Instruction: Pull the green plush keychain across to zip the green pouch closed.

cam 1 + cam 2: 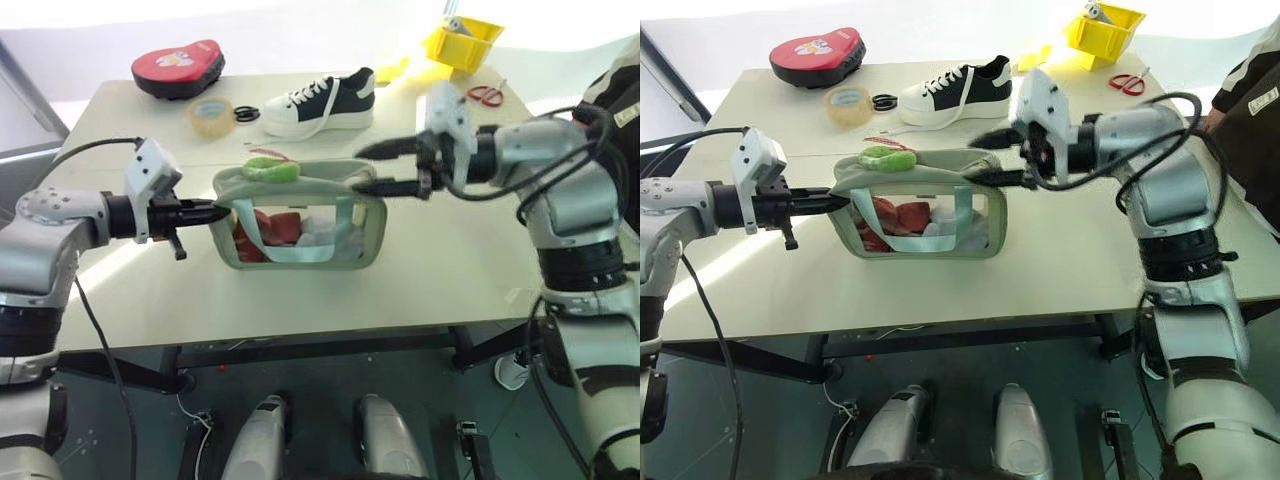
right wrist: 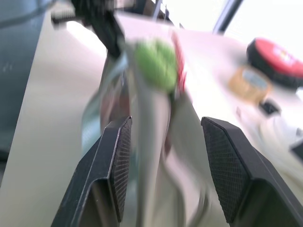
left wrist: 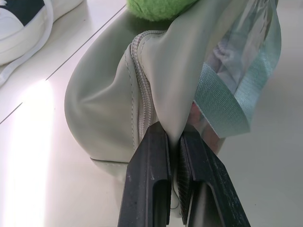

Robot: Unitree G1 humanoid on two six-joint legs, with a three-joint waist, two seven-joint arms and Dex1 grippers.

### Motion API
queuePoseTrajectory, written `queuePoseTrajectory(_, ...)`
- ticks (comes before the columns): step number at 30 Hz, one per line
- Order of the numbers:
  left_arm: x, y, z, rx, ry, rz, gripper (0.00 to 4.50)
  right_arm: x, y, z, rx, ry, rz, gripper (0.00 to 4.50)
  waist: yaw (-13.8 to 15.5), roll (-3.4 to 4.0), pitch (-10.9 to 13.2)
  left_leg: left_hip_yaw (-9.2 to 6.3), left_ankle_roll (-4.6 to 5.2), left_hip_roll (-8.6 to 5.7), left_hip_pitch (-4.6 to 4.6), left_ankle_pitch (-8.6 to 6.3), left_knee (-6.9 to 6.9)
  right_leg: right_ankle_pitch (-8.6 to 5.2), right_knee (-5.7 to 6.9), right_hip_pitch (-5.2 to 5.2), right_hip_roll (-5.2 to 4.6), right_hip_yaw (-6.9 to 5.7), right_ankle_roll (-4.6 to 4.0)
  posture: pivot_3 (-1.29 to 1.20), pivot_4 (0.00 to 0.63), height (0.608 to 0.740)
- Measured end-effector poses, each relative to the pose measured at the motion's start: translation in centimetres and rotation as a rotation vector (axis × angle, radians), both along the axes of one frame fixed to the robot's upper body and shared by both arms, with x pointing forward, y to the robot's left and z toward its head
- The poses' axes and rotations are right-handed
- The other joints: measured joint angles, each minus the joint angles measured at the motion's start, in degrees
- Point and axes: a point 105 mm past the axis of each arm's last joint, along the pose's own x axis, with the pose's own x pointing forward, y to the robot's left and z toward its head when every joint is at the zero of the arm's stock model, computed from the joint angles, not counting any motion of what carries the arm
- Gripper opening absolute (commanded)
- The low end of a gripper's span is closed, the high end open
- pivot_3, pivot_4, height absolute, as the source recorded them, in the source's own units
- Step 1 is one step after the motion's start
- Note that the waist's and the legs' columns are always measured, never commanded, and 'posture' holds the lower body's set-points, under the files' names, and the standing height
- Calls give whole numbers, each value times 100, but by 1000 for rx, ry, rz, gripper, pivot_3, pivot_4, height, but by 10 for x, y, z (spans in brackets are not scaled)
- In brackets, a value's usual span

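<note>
The left gripper (image 1: 222, 211) is pressed together on the left end of the green pouch (image 1: 300, 215); in the left wrist view its two black fingers (image 3: 151, 184) pinch a fold of the pouch's pale fabric just beside the zipper seam. The right gripper (image 1: 365, 167) is spread, one finger above and one level with the pouch's right top corner; in the right wrist view its pads (image 2: 118, 161) stand either side of the pouch's top edge without clamping it.

The green pouch stands upright on the table (image 1: 450, 270), its long axis running left to right across the robot's front, spanning the gap between the two grippers. Its clear window side faces the camera, crossed by a pale green strap (image 1: 300, 252). Through the window, red contents (image 1: 275, 228) and something whitish are visible inside; what they are cannot be told.

The green plush keychain (image 1: 270, 168) lies on top of the pouch, toward its left half, with its longer side along the pouch's top edge. It is nearer the left gripper than the right, and well apart from the right gripper's fingers.

At the far side of the table lie a red oval case (image 1: 178, 68), a tape roll (image 1: 212, 115) and a black-and-white sneaker (image 1: 320, 103). A yellow bin (image 1: 462, 42) and red-handled scissors (image 1: 488, 95) sit at the far right.
</note>
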Motion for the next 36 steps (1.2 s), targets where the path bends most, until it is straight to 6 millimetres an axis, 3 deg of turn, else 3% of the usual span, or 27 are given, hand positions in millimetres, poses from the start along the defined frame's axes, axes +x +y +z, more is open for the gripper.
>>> queuePoseTrajectory(7, -1, -4, 1, 17, -5, -21, 0, 11, 66, -20, 4, -20, 50, 2520, 35, 0, 0, -2, -1, -4, 0, 1, 1, 1, 5, 0, 2, 0, -1, 0, 150, 740)
queuePoseTrajectory(9, -1, -6, 0, 21, -2, -29, 0, 18, 73, -25, -35, -56, 42, 2520, 47, 0, 0, -3, -2, -5, 0, 1, 2, 1, 5, 1, 2, 0, 0, 0, 150, 740)
queuePoseTrajectory(12, -1, -6, 0, 21, -2, -30, 0, 24, 73, -30, -67, -80, 36, 1622, 50, -1, -1, -5, -2, -7, 0, 1, 2, 1, 4, 3, 2, 0, 0, 0, 150, 740)
queuePoseTrajectory(15, -1, -6, 1, 22, -2, -26, 0, 26, 69, -32, -76, -83, 37, 187, 39, -1, -1, -5, -2, -6, 0, 1, 1, 1, 7, 1, 4, 0, 0, 0, 150, 740)
queuePoseTrajectory(22, -4, -6, -1, 22, -3, -18, 0, 36, 34, -19, -59, -67, -55, 79, 51, -1, -1, -7, -1, -6, 0, 1, 1, 1, 6, 2, 5, 0, 0, 0, 150, 740)
queuePoseTrajectory(26, -5, -7, -1, 23, -5, -20, 0, 38, -10, -9, -80, -79, -158, 79, 63, -2, -1, -7, -1, -6, 0, 1, 1, 0, 5, 4, 4, 0, 0, 0, 150, 740)
queuePoseTrajectory(31, -5, -5, -1, 27, -3, -15, 0, 41, -71, -23, -130, -33, -332, 79, 44, -1, -1, -2, 0, -5, 0, 0, 0, 0, 4, 3, 1, 0, -1, 0, 150, 740)
queuePoseTrajectory(36, -5, -4, -1, 26, 4, -20, 0, 38, -100, -43, -143, 16, -446, 79, 48, -1, 0, 0, 0, -4, 0, 0, 1, 0, 4, 3, -1, 1, -1, 0, 150, 740)
